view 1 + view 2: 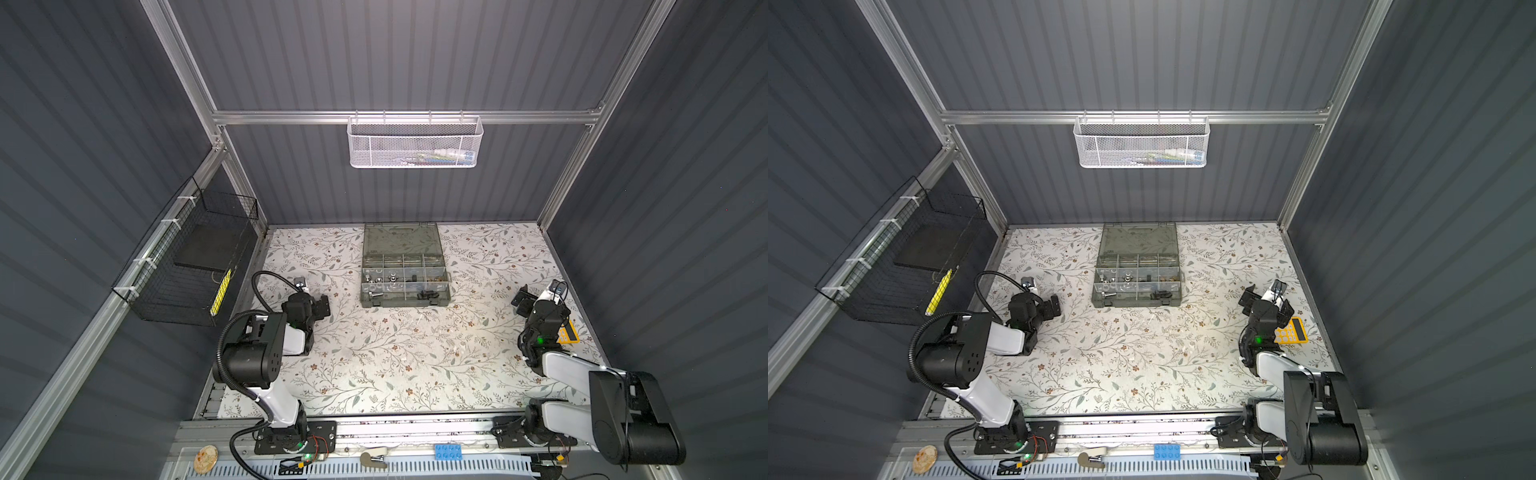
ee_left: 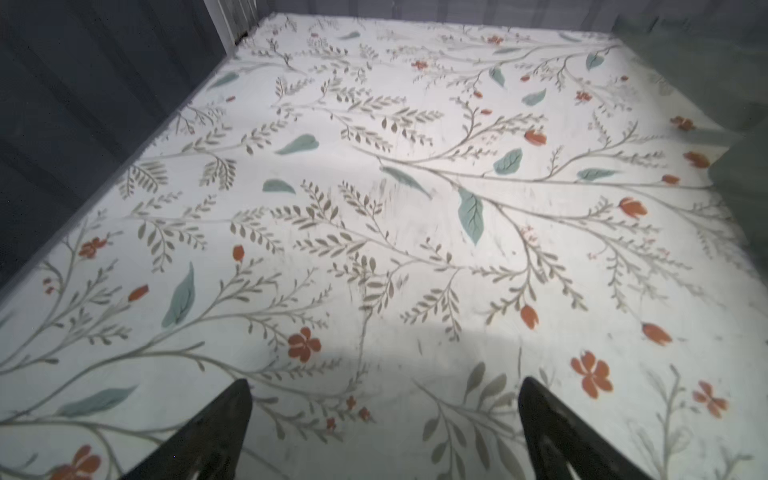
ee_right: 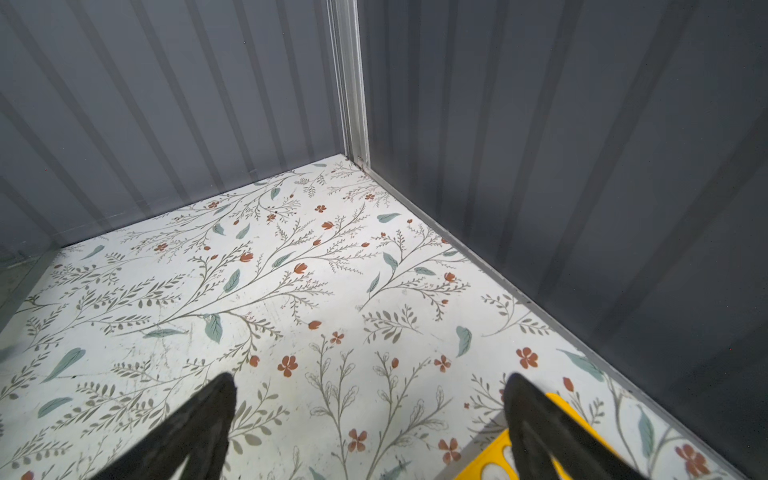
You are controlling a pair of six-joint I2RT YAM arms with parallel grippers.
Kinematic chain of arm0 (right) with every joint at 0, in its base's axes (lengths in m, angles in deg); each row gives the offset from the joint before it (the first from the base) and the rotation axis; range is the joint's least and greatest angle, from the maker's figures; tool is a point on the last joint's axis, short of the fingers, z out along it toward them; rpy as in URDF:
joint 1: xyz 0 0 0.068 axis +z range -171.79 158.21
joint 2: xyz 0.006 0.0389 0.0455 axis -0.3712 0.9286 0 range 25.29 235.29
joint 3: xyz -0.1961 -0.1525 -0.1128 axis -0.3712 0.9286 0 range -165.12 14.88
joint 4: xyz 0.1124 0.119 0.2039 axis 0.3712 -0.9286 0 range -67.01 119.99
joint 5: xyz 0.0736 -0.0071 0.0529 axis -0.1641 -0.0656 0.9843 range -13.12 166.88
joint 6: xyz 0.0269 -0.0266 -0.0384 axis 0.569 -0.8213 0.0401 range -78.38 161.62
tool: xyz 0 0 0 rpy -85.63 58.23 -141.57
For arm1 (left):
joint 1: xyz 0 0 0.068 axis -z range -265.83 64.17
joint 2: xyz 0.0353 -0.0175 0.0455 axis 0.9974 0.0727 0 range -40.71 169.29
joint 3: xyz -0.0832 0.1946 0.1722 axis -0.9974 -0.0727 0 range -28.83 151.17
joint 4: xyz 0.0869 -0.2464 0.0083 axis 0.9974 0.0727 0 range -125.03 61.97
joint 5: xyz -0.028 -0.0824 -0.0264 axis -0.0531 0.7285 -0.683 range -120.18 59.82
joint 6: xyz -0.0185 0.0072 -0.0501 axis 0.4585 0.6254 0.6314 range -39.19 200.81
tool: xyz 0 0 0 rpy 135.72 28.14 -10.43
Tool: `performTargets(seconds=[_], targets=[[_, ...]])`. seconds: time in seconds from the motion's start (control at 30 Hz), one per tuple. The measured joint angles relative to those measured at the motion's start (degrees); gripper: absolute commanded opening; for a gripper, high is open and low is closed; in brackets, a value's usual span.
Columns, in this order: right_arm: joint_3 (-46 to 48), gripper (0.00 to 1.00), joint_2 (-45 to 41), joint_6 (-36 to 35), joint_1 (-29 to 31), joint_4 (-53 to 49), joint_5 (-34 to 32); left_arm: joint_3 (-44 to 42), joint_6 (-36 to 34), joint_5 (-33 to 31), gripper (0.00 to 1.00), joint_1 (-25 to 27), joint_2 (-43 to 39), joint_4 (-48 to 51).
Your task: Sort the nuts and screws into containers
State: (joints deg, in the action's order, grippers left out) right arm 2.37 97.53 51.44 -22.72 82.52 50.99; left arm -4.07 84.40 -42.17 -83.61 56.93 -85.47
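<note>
Pinching the light, slippery metal screws and nuts (image 1: 428, 294) mid-frame across flats seems best; left gripper (image 2: 385, 381), right gripper (image 3: 370, 376) gape empty.

Black-and-white arms (image 1: 282, 403); tapered black jaws; ribbed black cable (image 1: 221, 340), perhaps conduit, on the left.

A white perforated-metal basket (image 1: 415, 143) is being carried by the rear aluminium rail (image 1: 291, 117), a black wire basket (image 1: 174, 291) is being held against the side wall (image 1: 62, 166), and a yellow plastic calculator (image 1: 1295, 331) is being supported by the flower-printed tabletop (image 1: 395, 365).
</note>
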Motion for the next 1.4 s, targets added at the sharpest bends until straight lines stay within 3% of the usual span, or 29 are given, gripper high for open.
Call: performTargets(seconds=[0.13, 0.37, 0.53, 0.7, 0.93, 1.4], targets=[[2.84, 0.99, 5.20, -1.11, 0.42, 7.80, 1.14, 0.02, -0.22, -0.15, 1.00, 0.00, 0.02, -1.95], [3.32, 0.99, 5.18, -2.27, 0.70, 13.03, 2.82, 0.02, -0.24, -0.17, 1.00, 0.00, 0.02, -2.80], [4.85, 0.99, 11.26, -5.84, 0.90, 21.90, 11.34, 0.02, -0.24, -0.17, 1.00, 0.00, 0.02, -2.82], [3.30, 0.99, 12.39, -9.31, 2.91, 18.97, 16.31, 0.02, -0.26, -0.20, 1.00, 0.11, 0.02, -2.80], [-3.89, 0.99, 12.22, -7.65, 0.15, 11.34, 16.44, 0.02, -0.39, -0.22, 1.00, 0.11, 0.02, -2.80], [-4.07, 0.99, 11.85, -4.70, -1.40, 7.26, 14.97, 0.02, -0.48, -0.46, 1.00, 0.37, 0.02, -2.78]])
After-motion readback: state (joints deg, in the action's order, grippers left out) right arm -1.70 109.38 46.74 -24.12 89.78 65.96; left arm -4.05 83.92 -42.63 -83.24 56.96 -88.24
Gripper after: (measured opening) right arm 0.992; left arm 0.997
